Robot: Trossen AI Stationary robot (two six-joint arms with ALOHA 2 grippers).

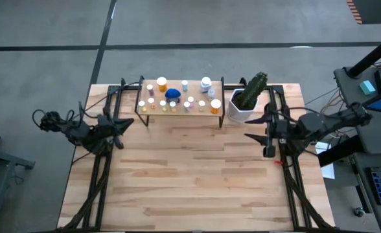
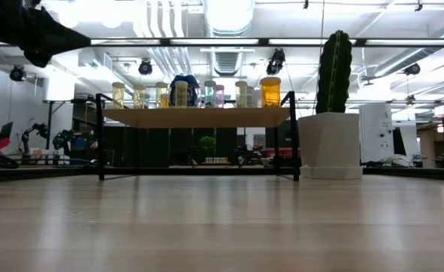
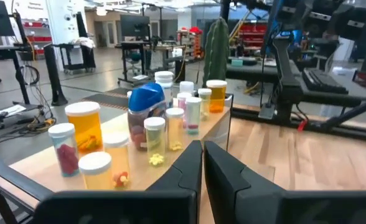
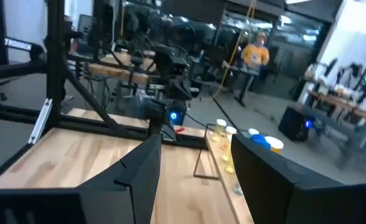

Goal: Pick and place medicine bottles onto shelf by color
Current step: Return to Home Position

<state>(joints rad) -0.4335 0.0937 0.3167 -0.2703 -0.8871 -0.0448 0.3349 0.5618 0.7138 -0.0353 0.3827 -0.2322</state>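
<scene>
The slatted wooden tabletop (image 1: 190, 188) carries the shelf (image 2: 199, 117) at the middle of its far edge. The left hand (image 3: 203, 152) hangs near the left edge, clenched on nothing, its fingers almost touching. The right hand (image 4: 194, 152) hangs near the right edge, released, fingers partly open. A cactus in a white pot (image 1: 241, 111) stands just beside the shelf, toward the far right corner. The medicine bottles (image 3: 155, 137) stand upright on the shelf, the larger blue bottle (image 1: 172, 94) near its middle.
</scene>
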